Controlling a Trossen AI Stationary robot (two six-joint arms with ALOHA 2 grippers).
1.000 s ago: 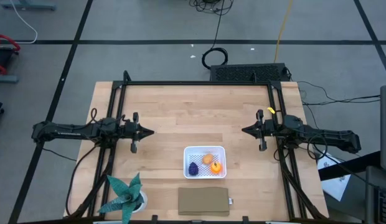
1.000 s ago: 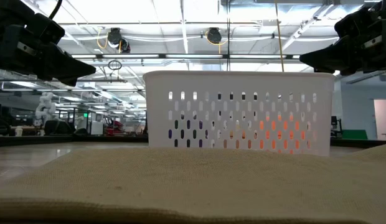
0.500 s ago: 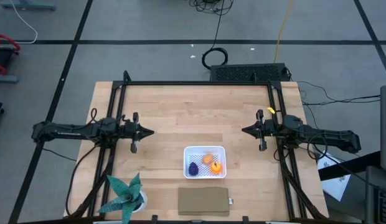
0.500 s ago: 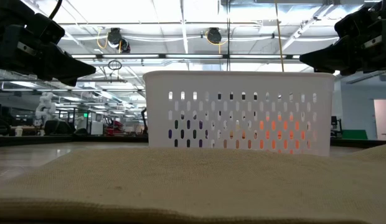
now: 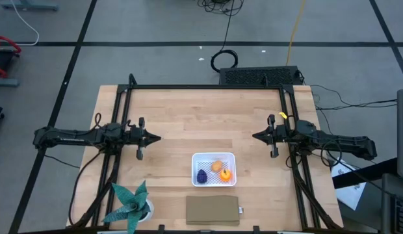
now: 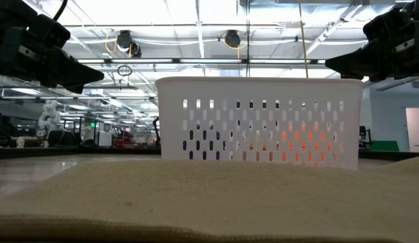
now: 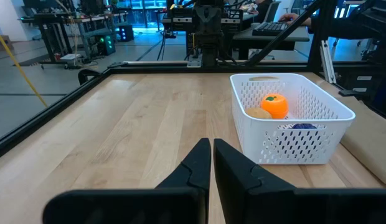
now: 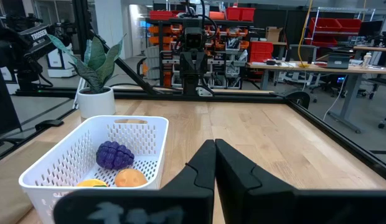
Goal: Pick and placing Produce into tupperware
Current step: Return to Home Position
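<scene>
Both grippers hang empty above the wood table (image 5: 201,117), and we see each with its fingers pressed together. In the overhead frame our left gripper (image 5: 156,138) sits at middle left, pointing toward the centre. Our right gripper (image 5: 255,136) sits at middle right, pointing back at it. The two are well apart.

The white basket (image 5: 214,155) stands in the lower centre of that frame, between the two grippers but nearer the bottom edge, touching neither. All three pieces of produce lie inside it: the purple piece (image 5: 201,175) at the lower left, the tan piece (image 5: 216,166) in the middle, and the orange piece (image 5: 226,174) just beside it at the lower right.

Below the basket, near the table's bottom edge, lies a tan slab (image 5: 212,210), close to the basket but apart from it. A teal spiky plant (image 5: 132,203) stands in the lower left corner. In the level view we see orange and purple through the holes of the basket's wall.
</scene>
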